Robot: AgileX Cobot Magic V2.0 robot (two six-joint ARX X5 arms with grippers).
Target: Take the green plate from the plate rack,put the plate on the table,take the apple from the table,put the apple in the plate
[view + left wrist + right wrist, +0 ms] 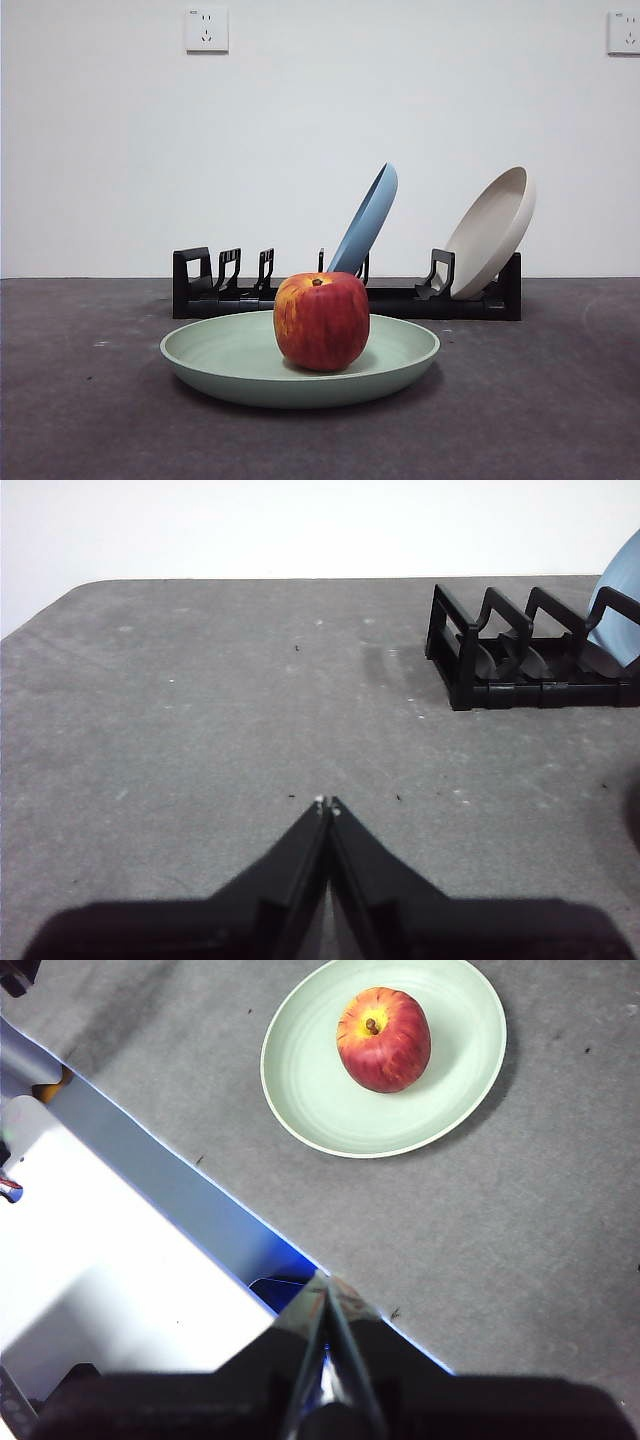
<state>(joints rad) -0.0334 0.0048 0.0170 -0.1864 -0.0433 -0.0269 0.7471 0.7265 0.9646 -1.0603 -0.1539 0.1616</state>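
Note:
The red apple [321, 321] sits upright in the pale green plate [215, 357], which lies flat on the dark grey table [80, 400] in front of the black plate rack [400, 297]. The right wrist view shows the apple [384, 1039] on the green plate [320, 1090] from above. My right gripper [327, 1282] is shut and empty, well away from the plate, over the table's edge. My left gripper [326, 804] is shut and empty above bare table, with the rack's end [500, 660] some way off.
A blue plate [366, 218] and a beige plate [492, 232] lean in the rack. The blue plate's rim shows in the left wrist view [620, 600]. The table's edge and white floor [110, 1260] lie under the right gripper. A white wall with sockets stands behind.

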